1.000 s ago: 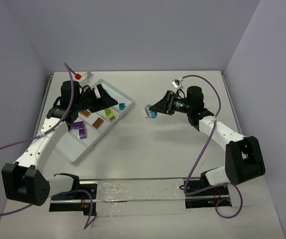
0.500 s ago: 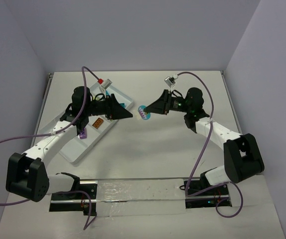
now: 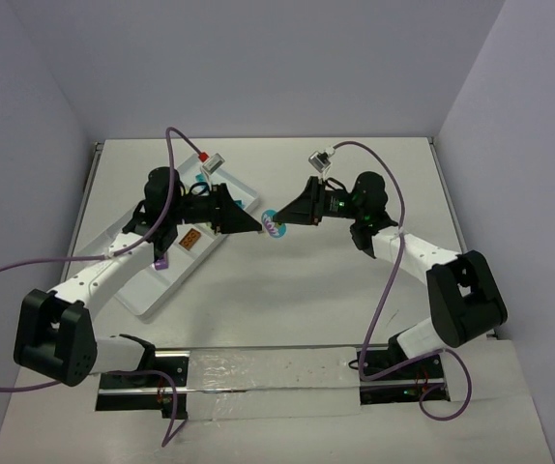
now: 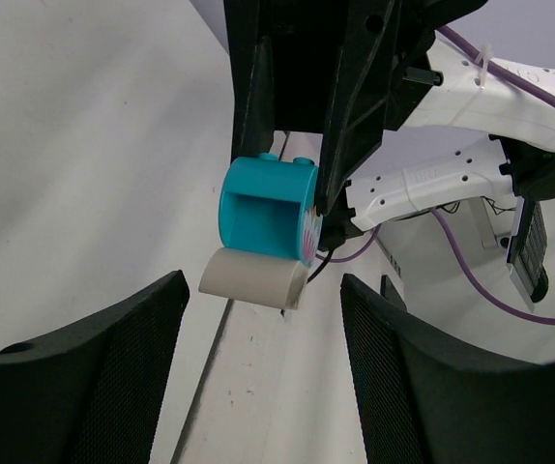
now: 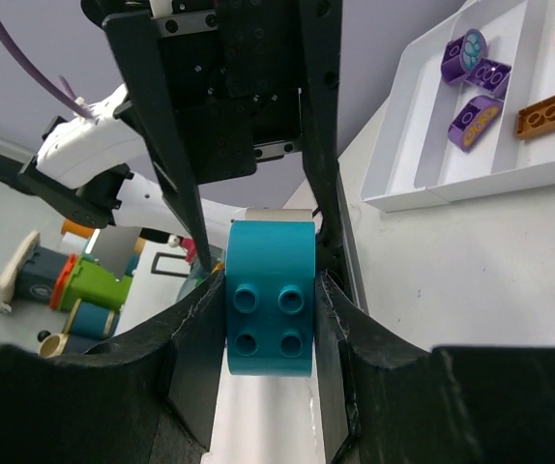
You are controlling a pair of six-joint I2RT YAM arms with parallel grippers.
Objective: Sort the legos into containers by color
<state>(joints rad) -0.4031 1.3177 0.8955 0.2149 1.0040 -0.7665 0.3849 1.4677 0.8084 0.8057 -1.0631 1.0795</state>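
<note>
The teal brick (image 4: 263, 217) hangs in mid-air just right of the tray (image 3: 147, 295), clamped in the right tool (image 5: 270, 290). The left tool (image 4: 261, 290) faces it with jaws apart, holding nothing. In the tray, purple bricks (image 5: 471, 58) and orange-brown bricks (image 5: 553, 108) already lie in separate compartments; the teal one is still to be sorted. White counter (image 3: 287, 290), lilac walls (image 3: 258, 68).

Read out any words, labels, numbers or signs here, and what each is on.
No text can be read.
On the teal studded plastic brick in the right gripper: a pink-and-white print on one side, too blurred to read.
On the purple round bricks in the white plastic tray: printed faces, too small to read.
</note>
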